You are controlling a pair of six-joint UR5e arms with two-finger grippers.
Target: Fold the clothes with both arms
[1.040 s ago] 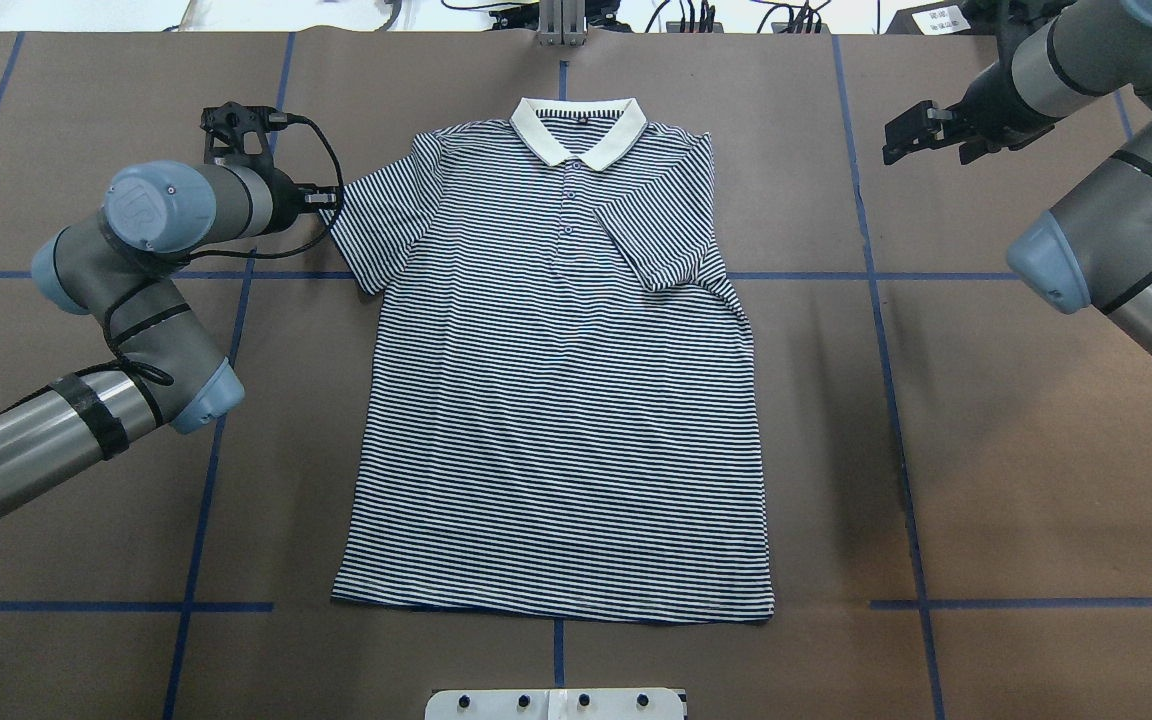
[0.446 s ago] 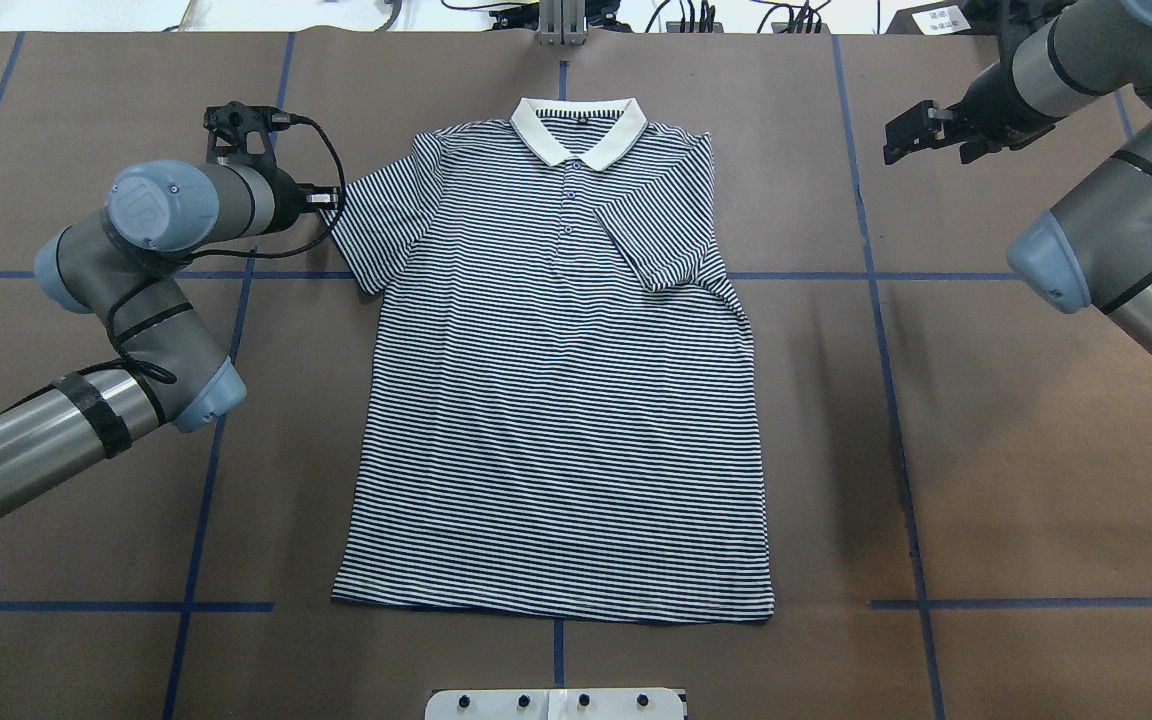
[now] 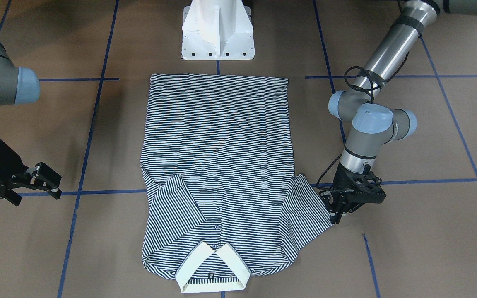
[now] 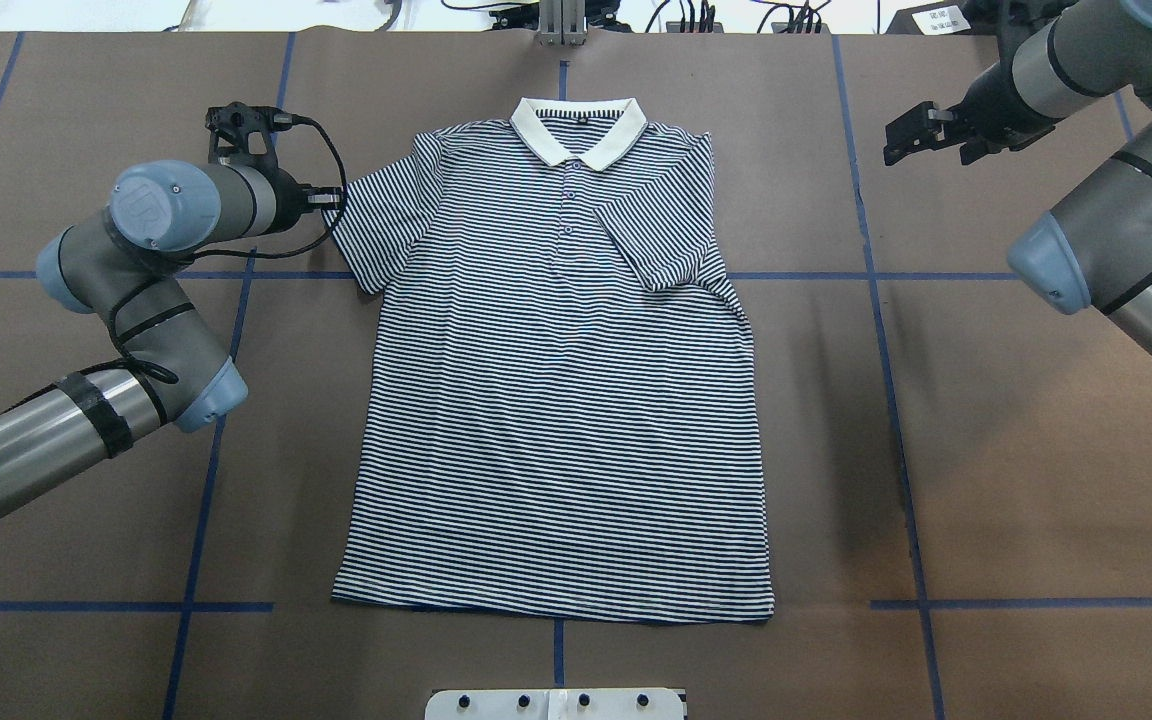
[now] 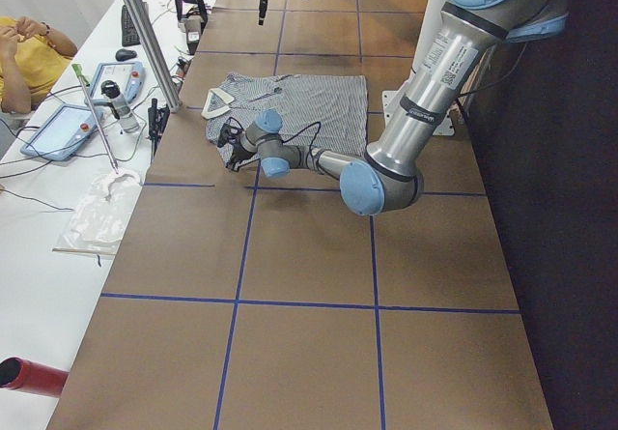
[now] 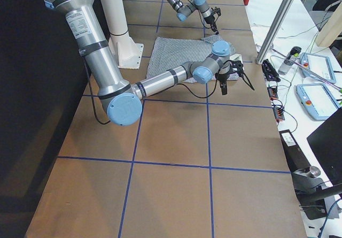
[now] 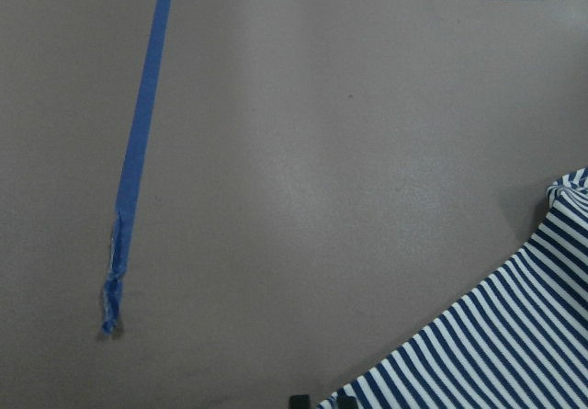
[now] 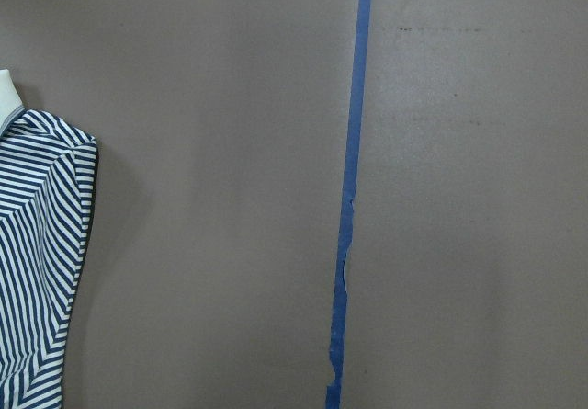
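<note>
The striped polo shirt [image 4: 556,400] lies flat, front up, its cream collar [image 4: 578,130] at the far side. One sleeve [image 4: 656,235] is folded in over the chest. The other sleeve [image 4: 381,215] lies spread out. My left gripper [image 4: 329,200] is low at that sleeve's outer edge [image 3: 323,215]. In the left wrist view only slivers of its fingertips [image 7: 299,399] show, close together beside the striped cloth [image 7: 496,335]; I cannot tell whether they pinch it. My right gripper [image 3: 52,184] hovers open and empty over bare table, well clear of the shirt [image 8: 37,244].
The white pedestal base [image 3: 218,33] stands just past the shirt's hem. Blue tape lines [image 4: 886,400] cross the brown table. An aluminium post [image 4: 561,20] and cables stand beyond the collar. A person in yellow [image 5: 24,53] sits at a side desk with tablets [image 5: 63,130].
My left gripper has closed further at the spread sleeve. The right arm and the shirt look unchanged.
</note>
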